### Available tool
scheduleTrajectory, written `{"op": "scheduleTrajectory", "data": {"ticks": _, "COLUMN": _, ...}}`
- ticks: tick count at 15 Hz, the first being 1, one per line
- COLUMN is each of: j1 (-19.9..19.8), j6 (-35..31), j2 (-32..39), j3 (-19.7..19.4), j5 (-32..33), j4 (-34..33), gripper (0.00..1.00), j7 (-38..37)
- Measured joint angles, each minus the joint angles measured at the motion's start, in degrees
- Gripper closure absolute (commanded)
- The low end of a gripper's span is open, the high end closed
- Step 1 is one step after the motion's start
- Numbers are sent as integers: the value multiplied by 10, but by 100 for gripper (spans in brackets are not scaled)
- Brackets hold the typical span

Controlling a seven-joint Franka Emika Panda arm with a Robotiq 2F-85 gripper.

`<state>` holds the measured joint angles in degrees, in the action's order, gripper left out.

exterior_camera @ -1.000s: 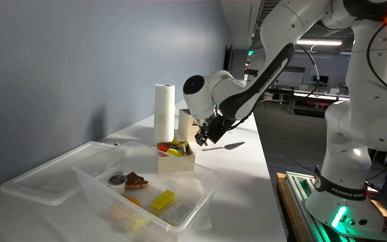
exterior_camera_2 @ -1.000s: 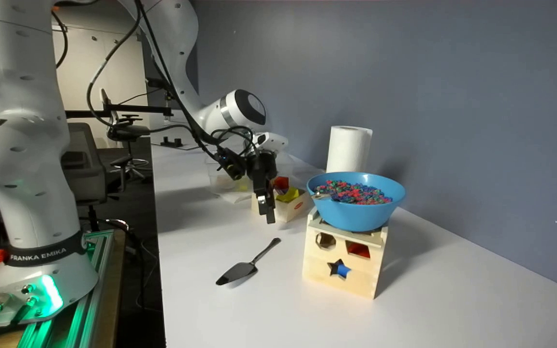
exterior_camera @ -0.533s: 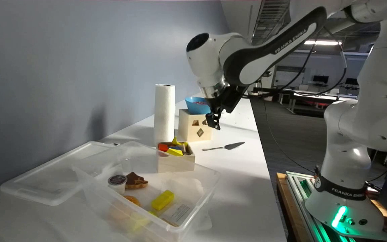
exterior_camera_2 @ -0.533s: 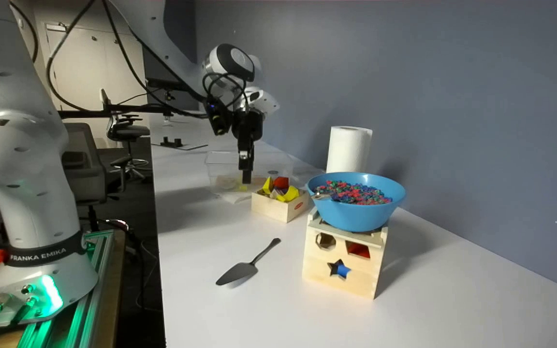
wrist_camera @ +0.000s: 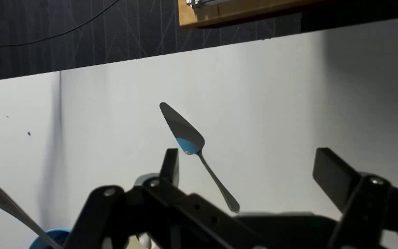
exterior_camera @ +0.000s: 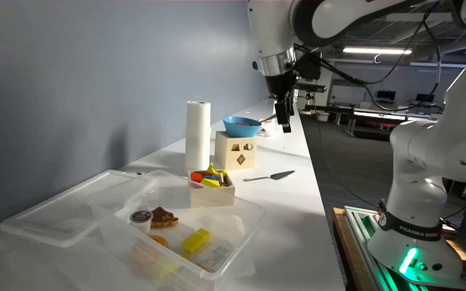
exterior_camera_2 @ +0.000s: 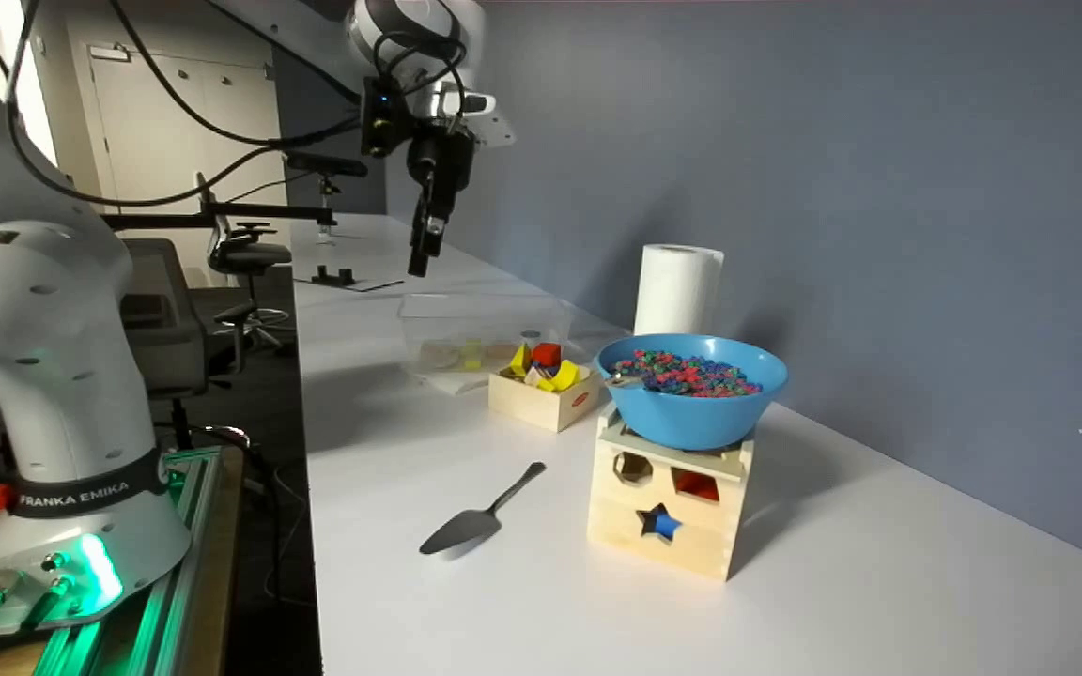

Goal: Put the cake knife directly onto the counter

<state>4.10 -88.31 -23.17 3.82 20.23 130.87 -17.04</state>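
Observation:
The cake knife (exterior_camera: 282, 175) lies flat on the white counter (exterior_camera: 293, 218), dark grey with a slim handle. In an exterior view its blade (exterior_camera_2: 462, 530) points toward the counter's edge by the robot, on the counter (exterior_camera_2: 391, 610). The wrist view shows the whole cake knife (wrist_camera: 185, 129), its handle end near the gripper's body in the picture. My gripper (wrist_camera: 248, 154) has its fingers wide apart with nothing between them. In both exterior views the gripper (exterior_camera: 284, 126) (exterior_camera_2: 419, 265) hangs high above the counter, apart from the knife.
A wooden shape box (exterior_camera_2: 663, 507) bears a blue bowl (exterior_camera_2: 691, 418) of coloured beads with a utensil in it. A wooden tray (exterior_camera_2: 541, 404) of blocks, a paper towel roll (exterior_camera: 198, 137), a clear bin (exterior_camera: 233, 258) and its lid (exterior_camera: 67, 210) stand along the counter.
My gripper has risen well above the counter, moving right and up in one exterior view and left and up in another. The cake knife has stayed still on the counter.

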Motion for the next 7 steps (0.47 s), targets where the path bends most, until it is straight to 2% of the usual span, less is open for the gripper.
{"op": "scheduleTrajectory", "data": {"ticks": 7, "j1": -3, "j6": 2, "j2": 1, "j3": 3, "j5": -1, "j4": 0, "gripper": 0, "j7": 3}}
